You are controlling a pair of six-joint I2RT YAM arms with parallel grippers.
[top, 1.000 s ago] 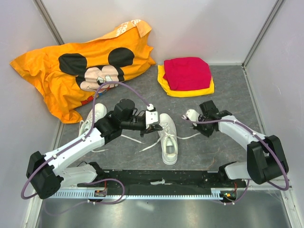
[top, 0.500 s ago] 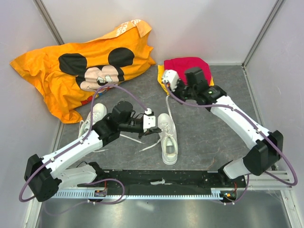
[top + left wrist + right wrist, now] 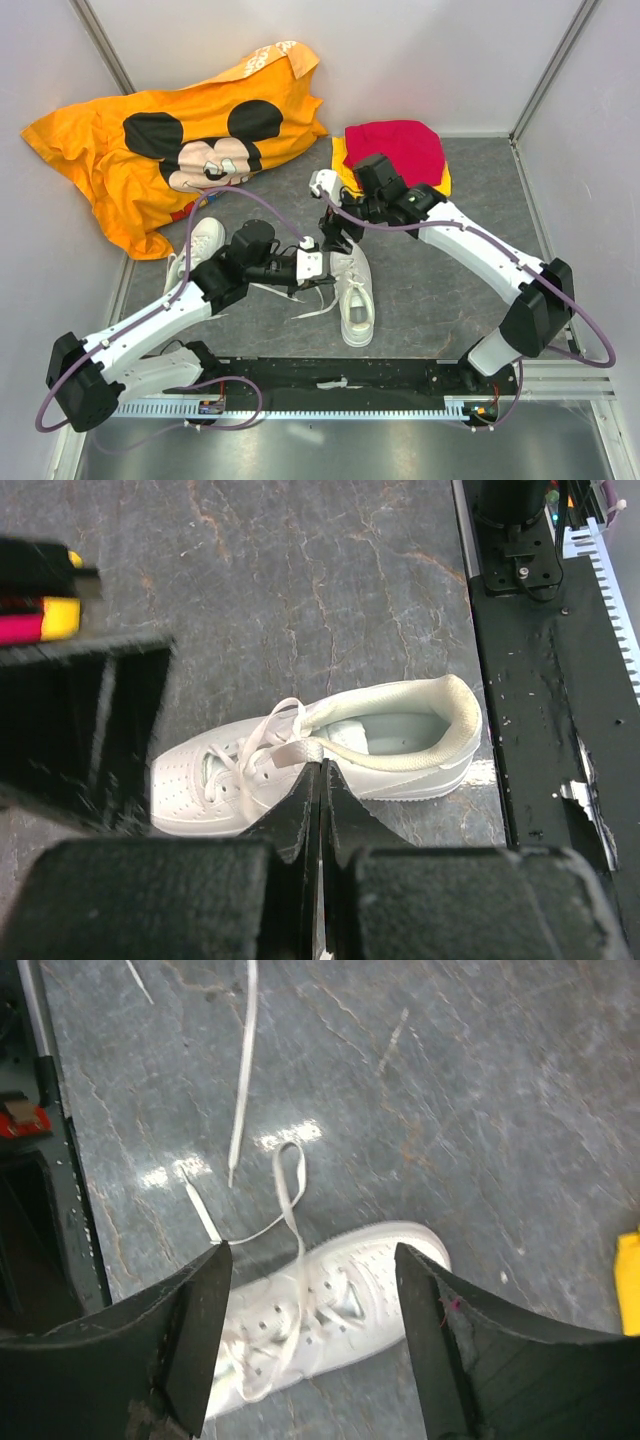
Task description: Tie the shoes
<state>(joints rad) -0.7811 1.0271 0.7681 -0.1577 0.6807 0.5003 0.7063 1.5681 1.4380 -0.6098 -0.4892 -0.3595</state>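
One white shoe [image 3: 357, 300] lies in the middle of the floor, toe away from the arm bases; it also shows as the shoe [image 3: 400, 742] and the shoe [image 3: 372, 1278] in the wrist views. The other shoe [image 3: 203, 240] lies left, partly hidden under my left arm. My left gripper [image 3: 320, 270] is shut on a lace [image 3: 292, 752] at the middle shoe's tongue, its tips [image 3: 320, 765] pressed together. My right gripper [image 3: 336, 235] hangs open over that shoe's toe, its jaws [image 3: 312, 1260] wide apart and empty. A loose lace [image 3: 290, 1185] loops off the shoe onto the floor.
An orange cartoon-mouse shirt [image 3: 160, 140] lies at the back left. Folded red and yellow cloths [image 3: 400, 155] sit at the back, behind the right arm. A black rail [image 3: 340, 385] runs along the near edge. White walls close in both sides.
My right arm swung from the right up to the cloths with a lace, then came over the shoe's toe and opened, dropping the lace. The left gripper stayed shut, shifting slightly.
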